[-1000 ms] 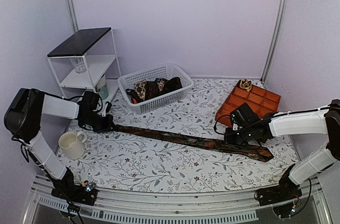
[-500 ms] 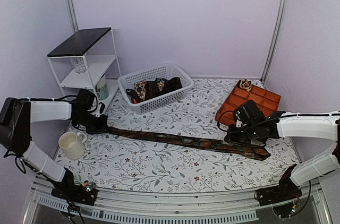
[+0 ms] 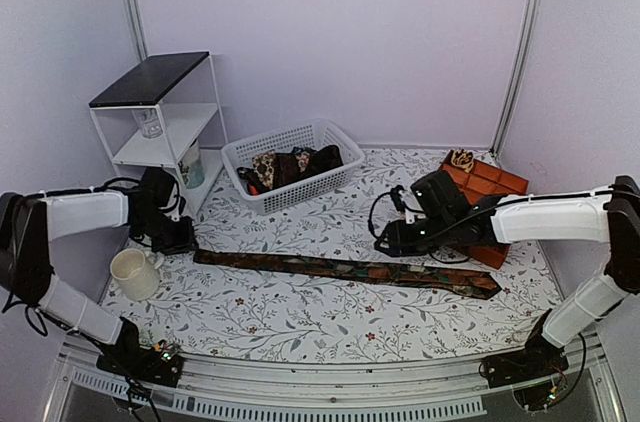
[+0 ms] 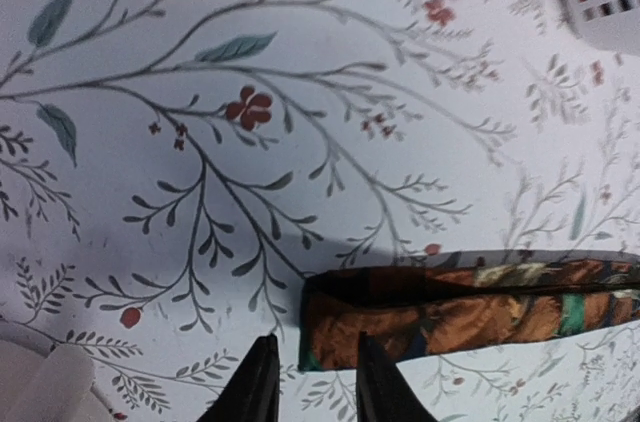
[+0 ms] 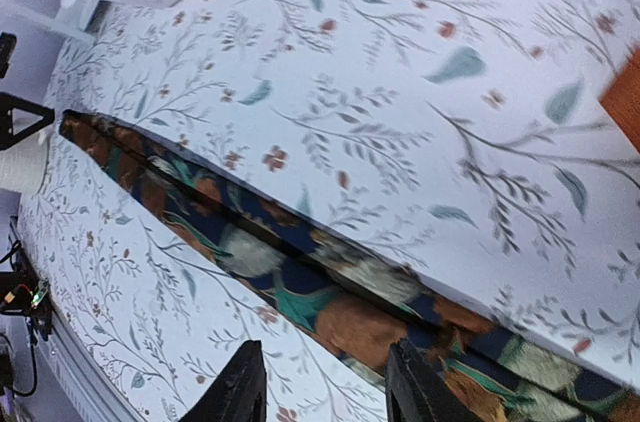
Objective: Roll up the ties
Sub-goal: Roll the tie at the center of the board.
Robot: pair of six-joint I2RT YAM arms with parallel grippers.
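1 tie [image 3: 350,270] lies flat and unrolled on the floral table [image 3: 300,317], reaching from one gripper to the other. Left gripper [image 4: 315,387]: jaws slightly apart and empty, with the tie's narrow end just ahead of the fingertips, not between them. Right gripper [image 5: 325,387]: jaws wider apart and empty, above the tie's broader stretch, which runs crosswise ahead of the fingertips. Other ties [image 3: 290,164] sit bunched in the white basket [image 3: 300,192], well beyond both pairs of jaws.
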